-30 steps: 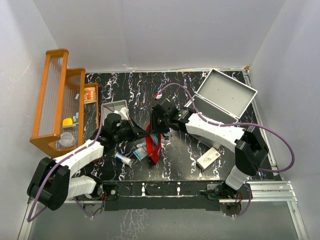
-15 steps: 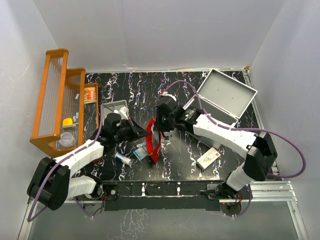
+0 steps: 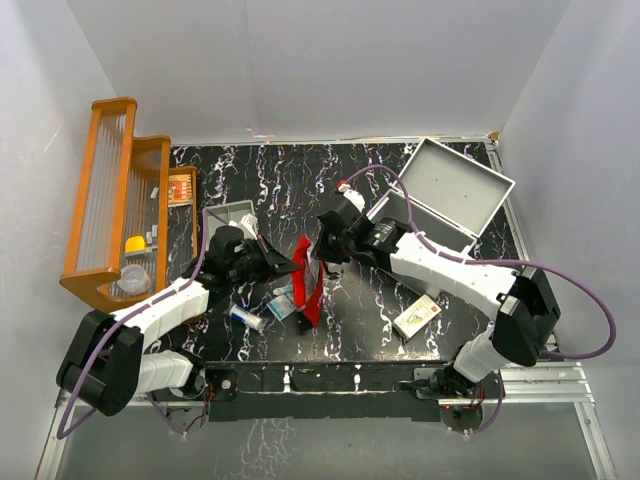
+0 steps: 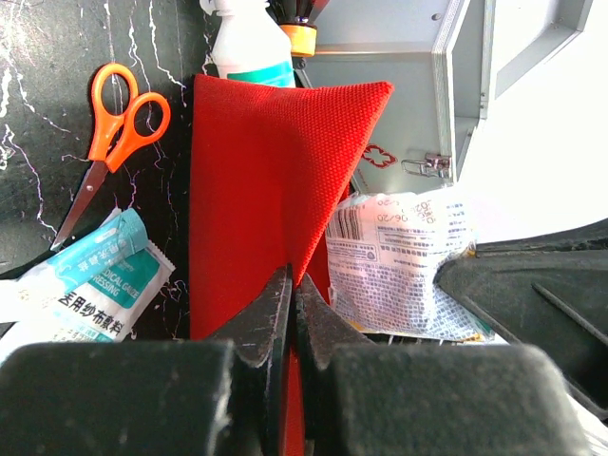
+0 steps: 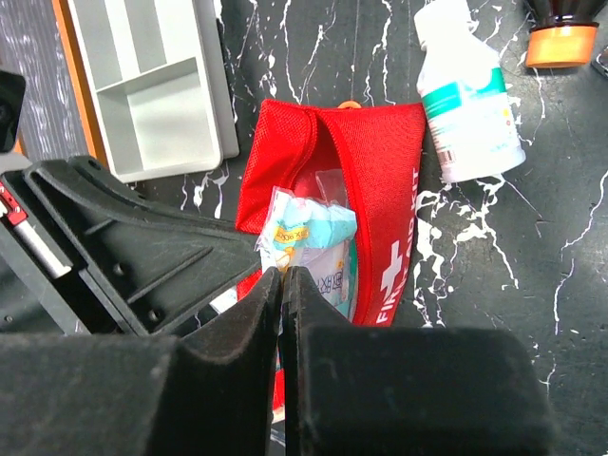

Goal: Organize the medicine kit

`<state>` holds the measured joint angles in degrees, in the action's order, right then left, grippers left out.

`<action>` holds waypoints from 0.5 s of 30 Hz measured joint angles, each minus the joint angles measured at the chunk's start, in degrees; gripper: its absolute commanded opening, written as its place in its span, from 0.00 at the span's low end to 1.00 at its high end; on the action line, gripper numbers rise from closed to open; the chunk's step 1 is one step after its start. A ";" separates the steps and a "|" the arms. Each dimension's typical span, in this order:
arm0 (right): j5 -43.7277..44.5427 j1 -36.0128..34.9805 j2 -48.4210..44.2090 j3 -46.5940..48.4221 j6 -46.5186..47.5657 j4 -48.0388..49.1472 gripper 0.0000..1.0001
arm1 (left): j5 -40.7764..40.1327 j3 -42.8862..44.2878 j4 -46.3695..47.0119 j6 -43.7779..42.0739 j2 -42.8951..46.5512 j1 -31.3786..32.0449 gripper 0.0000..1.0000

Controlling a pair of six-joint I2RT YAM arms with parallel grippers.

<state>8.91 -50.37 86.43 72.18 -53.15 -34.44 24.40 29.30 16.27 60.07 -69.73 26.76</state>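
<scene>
The medicine kit (image 3: 447, 193), a light-grey metal case, stands open at the back right; its inside shows in the left wrist view (image 4: 399, 85). The red first-aid pouch (image 3: 308, 278) stands open at mid-table. My left gripper (image 3: 287, 268) is shut on the pouch's rim (image 4: 256, 171). My right gripper (image 3: 323, 250) is above the pouch mouth (image 5: 380, 180), its jaws closed on the corner of a clear packet (image 5: 312, 237) that sticks out of the pouch.
A white bottle (image 5: 470, 104) and an amber bottle (image 5: 560, 33) lie beyond the pouch. Orange scissors (image 4: 114, 123), a teal sachet (image 4: 95, 280), a small grey tray (image 5: 152, 95), a white box (image 3: 417, 316) and a wooden rack (image 3: 115, 200) are around.
My right arm has drawn back towards the right and lifted a little above the pouch. My left gripper keeps its hold on the pouch rim.
</scene>
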 measured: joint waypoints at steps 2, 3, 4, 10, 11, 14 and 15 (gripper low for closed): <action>0.92 -0.11 0.26 0.00 -1.38 -0.07 0.00 | 0.00 0.00 0.02 0.09 0.00 0.00 0.00; 1.60 -0.15 0.31 0.00 -1.92 -0.07 0.00 | 0.00 0.00 0.04 0.15 -0.02 0.00 0.00; 2.23 -0.15 0.31 0.00 -2.47 -0.13 0.00 | 0.02 0.00 0.04 0.20 -0.04 0.00 0.00; 5.70 -0.31 1.99 0.13 -3.91 -2.36 0.00 | 0.00 0.00 0.15 0.61 -0.07 0.00 0.00; 6.19 -0.39 2.23 0.13 -3.98 -2.78 0.00 | 0.00 0.00 0.20 0.63 -0.07 0.00 0.00; 6.82 -0.52 2.34 0.13 -3.98 -3.50 0.00 | -0.04 0.00 0.31 0.70 -0.07 0.00 0.00; 6.82 -0.55 2.34 0.13 -3.91 -3.45 0.00 | -0.04 0.00 0.35 0.81 -0.09 0.00 0.00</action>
<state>15.73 -50.92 88.77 72.31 -57.06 -37.89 24.36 29.30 16.62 60.88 -69.82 26.76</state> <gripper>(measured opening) 0.018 0.009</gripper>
